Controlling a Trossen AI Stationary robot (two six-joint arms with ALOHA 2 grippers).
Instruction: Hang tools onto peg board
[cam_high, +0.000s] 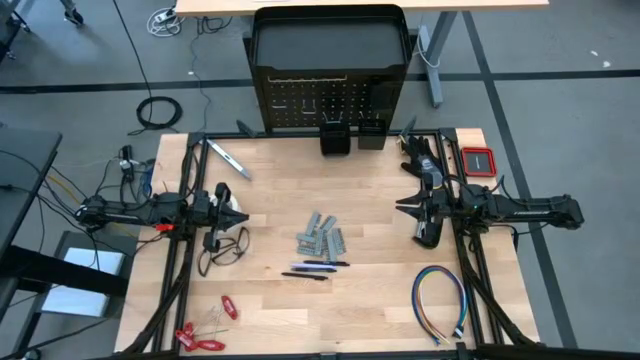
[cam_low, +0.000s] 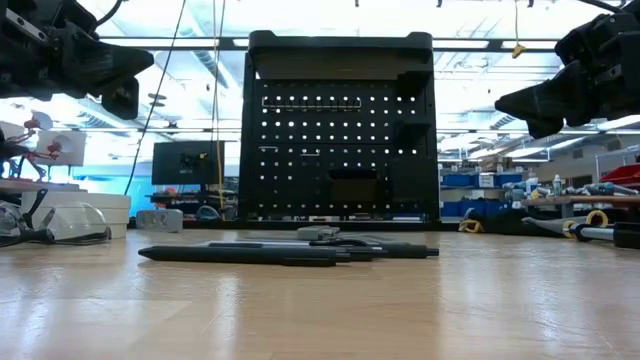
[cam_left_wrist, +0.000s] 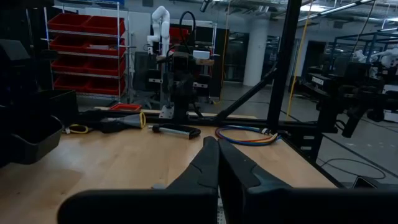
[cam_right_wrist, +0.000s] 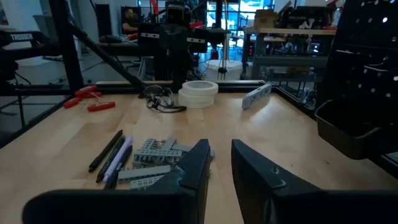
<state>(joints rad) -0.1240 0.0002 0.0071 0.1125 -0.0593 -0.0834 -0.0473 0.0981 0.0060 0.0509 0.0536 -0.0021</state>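
No writing you can read. Left gripper (cam_high: 243, 214), 9 o'clock: level above table, jaws closed, empty. Grey metal pieces (cam_high: 321, 236) and dark pens (cam_high: 315, 268), centre. Peg board (cam_high: 328, 100), 12 o'clock. Right gripper (cam_high: 405, 206), 3 o'clock: level, jaws slightly parted, empty.

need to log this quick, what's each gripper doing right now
Left gripper: shut, holding nothing.
Right gripper: open, holding nothing.

Wooden table (cam_high: 380, 300) with pens (cam_high: 315, 268), grey pieces (cam_high: 321, 236)
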